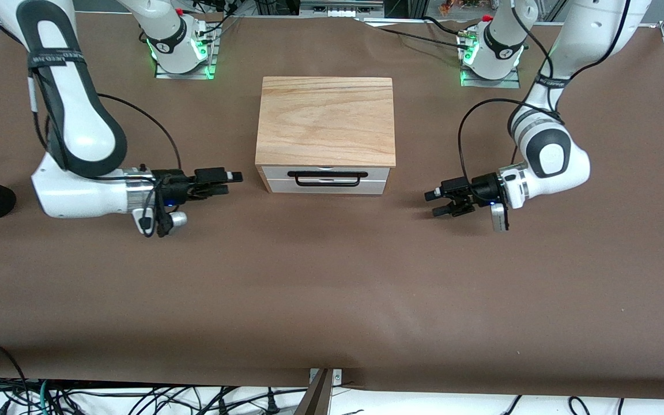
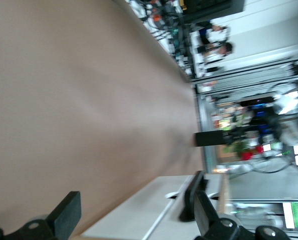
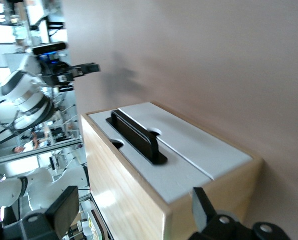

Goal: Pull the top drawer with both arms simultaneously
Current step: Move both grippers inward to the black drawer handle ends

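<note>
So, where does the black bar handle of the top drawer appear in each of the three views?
Front view: the black bar handle lies on the white front panel of the top drawer, under the wood-grain top slab.
Left wrist view: the handle stands out from the panel near the picture's lower edge.
Right wrist view: the handle runs slantwise across the panel, mid-picture.
Shared landmark: the white front panel.

The front camera is looking down from high across the table at the drawer box (image 1: 325, 121); both wrist cameras are viewing that box (image 3: 154, 185) close from either end.
</note>
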`<state>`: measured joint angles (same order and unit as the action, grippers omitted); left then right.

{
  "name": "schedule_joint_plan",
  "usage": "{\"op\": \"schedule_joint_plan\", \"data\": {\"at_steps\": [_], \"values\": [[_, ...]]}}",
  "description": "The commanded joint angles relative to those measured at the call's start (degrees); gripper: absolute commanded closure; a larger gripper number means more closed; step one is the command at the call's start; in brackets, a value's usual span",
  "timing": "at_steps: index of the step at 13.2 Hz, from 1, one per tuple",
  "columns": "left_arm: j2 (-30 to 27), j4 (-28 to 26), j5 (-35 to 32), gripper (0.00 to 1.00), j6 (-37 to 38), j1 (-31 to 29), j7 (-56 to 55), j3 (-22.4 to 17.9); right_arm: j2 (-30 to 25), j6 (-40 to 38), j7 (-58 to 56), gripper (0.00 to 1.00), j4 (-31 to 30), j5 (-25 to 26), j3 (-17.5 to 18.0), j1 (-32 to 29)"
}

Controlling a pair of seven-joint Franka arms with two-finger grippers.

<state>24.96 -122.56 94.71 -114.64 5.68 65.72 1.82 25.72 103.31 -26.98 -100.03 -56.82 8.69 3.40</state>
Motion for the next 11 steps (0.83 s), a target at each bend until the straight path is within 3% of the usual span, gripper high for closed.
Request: {"op": "schedule_joint_plan", "data": {"at_steps": [1,3,4,8,11], "values": [[3.60,2.14,7.66,0.03,4.50,2.05,1.78,-0.06,3.00,1.63,-11.65,0.00,-2.53,-9.23,0.10,1.08],[5.97,2.94,12.14,0.04,7.57,4.50,1.87,-0.06,6.34,1.63,-20.97,0.01,-3.94,-18.10,0.10,2.56],[6.59,2.94,14.43,0.10,9.07,6.00,1.87,-0.06,8.01,1.63,-24.58,0.02,-4.30,-22.93,0.10,3.88],[8.70,2.94,19.02,0.52,10.84,9.08,4.58,0.46,11.28,1.54,-33.65,0.09,-7.02,-33.86,0.10,6.79],[11.08,2.94,26.04,0.55,10.58,11.45,11.18,3.18,11.71,1.45,-35.34,0.25,-10.09,-40.20,0.10,8.55]]}}
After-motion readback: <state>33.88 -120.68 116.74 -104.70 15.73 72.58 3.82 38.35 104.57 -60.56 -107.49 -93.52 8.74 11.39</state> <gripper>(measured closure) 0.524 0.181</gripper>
